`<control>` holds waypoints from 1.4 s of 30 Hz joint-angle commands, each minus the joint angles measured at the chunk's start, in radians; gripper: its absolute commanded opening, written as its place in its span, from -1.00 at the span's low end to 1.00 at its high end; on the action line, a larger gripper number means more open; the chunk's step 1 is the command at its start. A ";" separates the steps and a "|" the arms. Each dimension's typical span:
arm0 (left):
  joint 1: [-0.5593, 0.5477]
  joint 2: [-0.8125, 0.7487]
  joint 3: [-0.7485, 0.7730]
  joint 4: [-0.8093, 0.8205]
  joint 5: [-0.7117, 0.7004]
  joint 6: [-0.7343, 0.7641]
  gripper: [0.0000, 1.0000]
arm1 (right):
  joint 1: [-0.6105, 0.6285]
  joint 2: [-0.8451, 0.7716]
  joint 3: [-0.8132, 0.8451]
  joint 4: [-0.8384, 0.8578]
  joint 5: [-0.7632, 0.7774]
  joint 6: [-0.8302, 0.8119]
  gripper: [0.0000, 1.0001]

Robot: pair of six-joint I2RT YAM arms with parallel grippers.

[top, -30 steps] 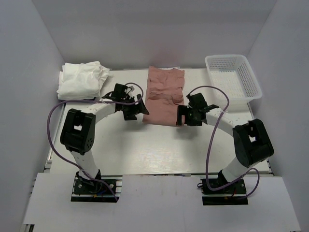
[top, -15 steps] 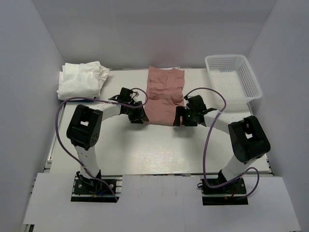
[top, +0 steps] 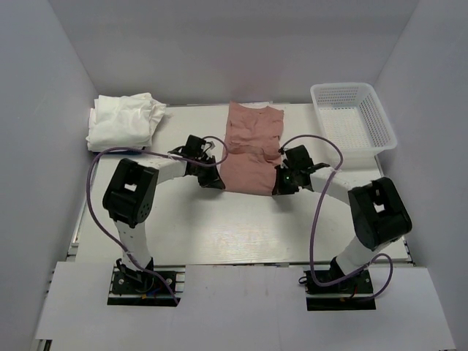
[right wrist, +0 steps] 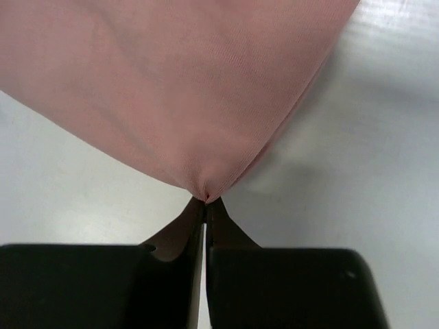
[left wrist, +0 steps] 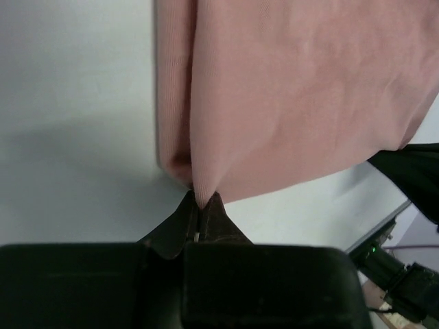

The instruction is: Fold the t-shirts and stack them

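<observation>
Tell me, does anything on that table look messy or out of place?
Only the white t-shirts at the far left corner: a rumpled, lopsided heap rather than a neat stack. The pink t-shirt looks fine, its near corners pinched by the left hand and right hand.

The right gripper (right wrist: 205,205), its black jaws pressed together, pinches a corner of the dusty-pink t-shirt (right wrist: 171,89), the fabric gathered to a point at the tips. The cloth fans out across the upper frame above the white table (right wrist: 363,171), with a soft shadow along its right edge.
</observation>
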 commanded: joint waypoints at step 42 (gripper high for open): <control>0.013 -0.342 0.291 -0.177 -0.229 -0.057 -1.00 | -0.199 -0.163 0.480 -0.439 -0.329 -0.063 -1.00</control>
